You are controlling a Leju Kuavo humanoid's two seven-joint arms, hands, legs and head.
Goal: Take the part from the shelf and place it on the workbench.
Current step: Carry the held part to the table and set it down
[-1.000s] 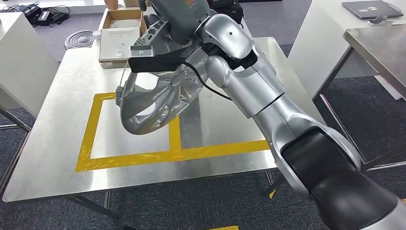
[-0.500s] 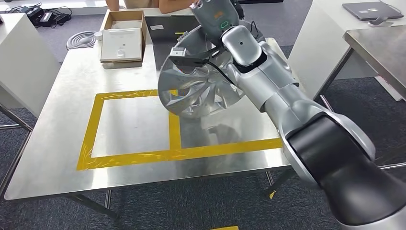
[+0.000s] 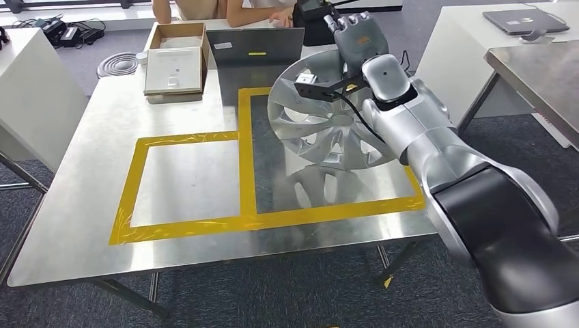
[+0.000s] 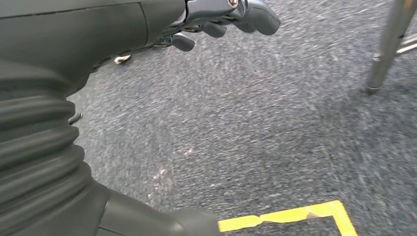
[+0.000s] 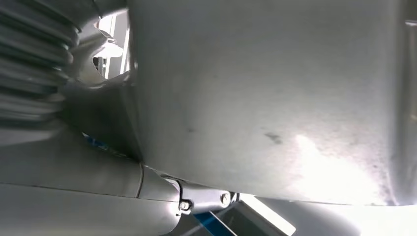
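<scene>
While my right hand (image 3: 358, 37) grips the top rim of the part (image 3: 328, 113), a silver wheel cover, I'm carrying it tilted over the workbench (image 3: 75, 198), its lower edge close above the steel or just touching; I can't tell which. My fingers are wrapped around the rim, and up close the right wrist view shows pale grey plastic pressed right against my palm. A second ago this cover hung over the near-left yellow tape square (image 3: 184, 178); now it has swung across and sits above the far-right taped bay, nearer the back edge. That tells me the carry is almost over, and what's left, as I judge it, is lowering the cover flat inside the tape and letting go.

My left hand (image 4: 221, 19) hangs down beside me, fingers loosely curled and holding nothing, over grey carpet with a strip of yellow floor tape (image 4: 295, 216).

Out past the cover, a cardboard box (image 3: 174, 58) and a grey laptop (image 3: 256, 46) sit at the bench's far edge, and a person (image 3: 225, 8) is seated behind them. Another laptop (image 3: 526, 20) rests on a table to the right.
</scene>
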